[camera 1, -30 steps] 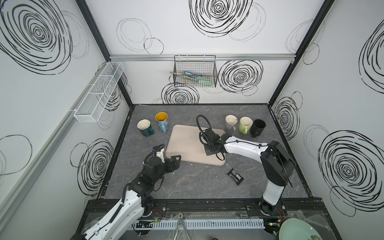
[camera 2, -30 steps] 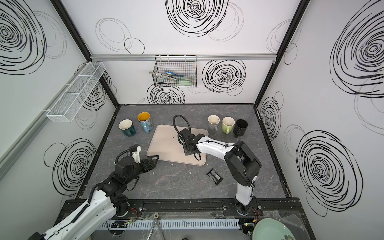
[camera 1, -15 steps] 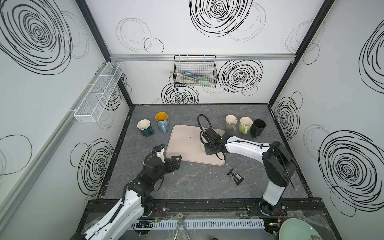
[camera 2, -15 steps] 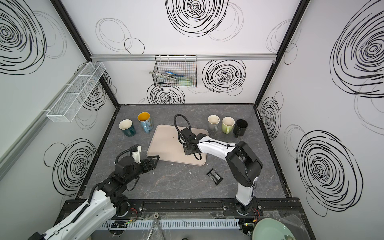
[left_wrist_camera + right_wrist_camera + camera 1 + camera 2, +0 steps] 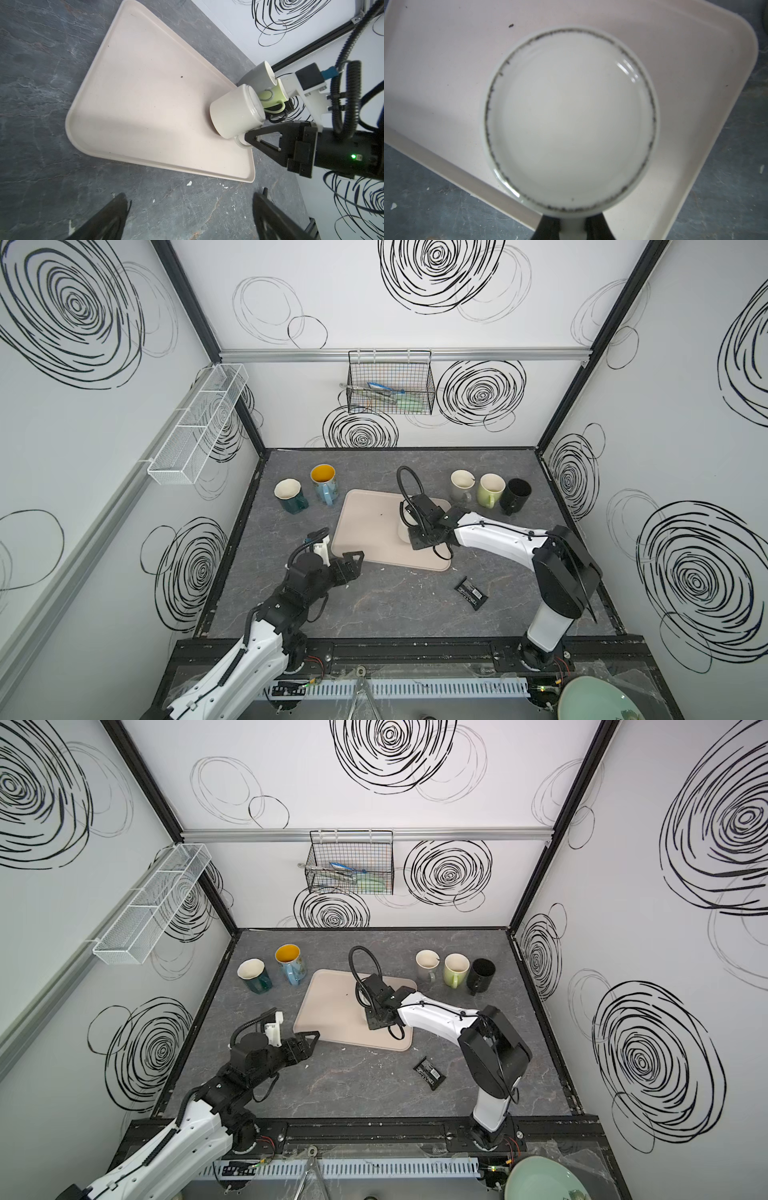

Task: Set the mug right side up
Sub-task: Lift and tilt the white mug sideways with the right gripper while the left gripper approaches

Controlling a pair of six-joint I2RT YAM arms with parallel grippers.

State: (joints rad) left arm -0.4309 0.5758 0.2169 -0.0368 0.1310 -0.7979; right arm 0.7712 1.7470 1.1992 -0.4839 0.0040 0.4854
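1. Nearest of all, the left gripper [image 5: 190, 209] has its jaws spread wide with nothing between them. It sits over the surface [image 5: 374, 605], just beside the near left edge of the tray [image 5: 365, 522].
2. A black packet [image 5: 469, 593] lies flat on the surface near the tray's near right corner, apart from both arms.
3. The tray lies flat at mid-surface. The mug [image 5: 234, 112], cream-white, is held just above the right half of the tray, mouth down and base up.
4. The right gripper [image 5: 573, 228] reaches in from the right. Its jaws are clamped narrow on the handle [image 5: 241, 142] at the mug's right side.
5. At the far left, a teal mug [image 5: 289, 495] and a blue mug [image 5: 324, 485] with a yellow inside stand upright, just beside each other.
6. At the far right, a grey mug [image 5: 461, 485], a green mug [image 5: 490, 489] and a black mug [image 5: 515, 493] stand upright in a row.
7. On the far wall hangs a wire basket [image 5: 390, 389] with utensils in it.
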